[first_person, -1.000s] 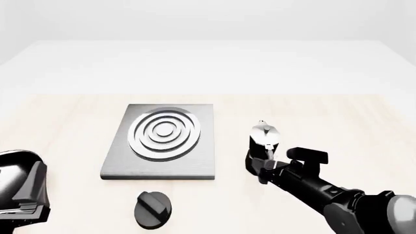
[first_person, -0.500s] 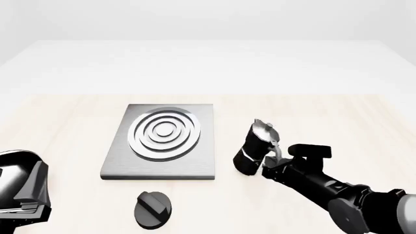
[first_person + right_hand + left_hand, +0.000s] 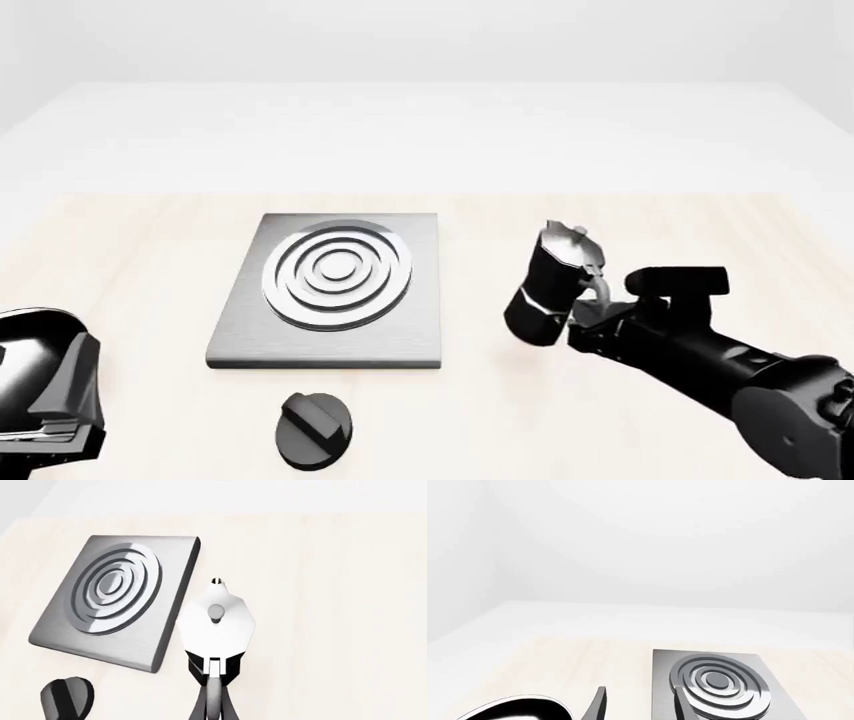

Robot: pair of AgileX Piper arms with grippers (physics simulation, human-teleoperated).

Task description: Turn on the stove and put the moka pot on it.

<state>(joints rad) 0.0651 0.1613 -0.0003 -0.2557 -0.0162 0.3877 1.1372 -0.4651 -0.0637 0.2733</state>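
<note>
Just right of the stove (image 3: 330,290), the moka pot (image 3: 550,287) hangs tilted above the tabletop (image 3: 694,225), a rigid, top-heavy metal thing that would likely swing unless held by its handle. That is where the right gripper (image 3: 587,305) has its jaws clamped, its arm reaching in low, while the left gripper (image 3: 47,395) sits apart, its jaws' state unclear.

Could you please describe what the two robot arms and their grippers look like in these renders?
Both are pale grey with darker shading. The right arm is a thick rounded tube with a boxy block near the right gripper. The left arm is a bulky angular housing. No cables or markings show.
</note>
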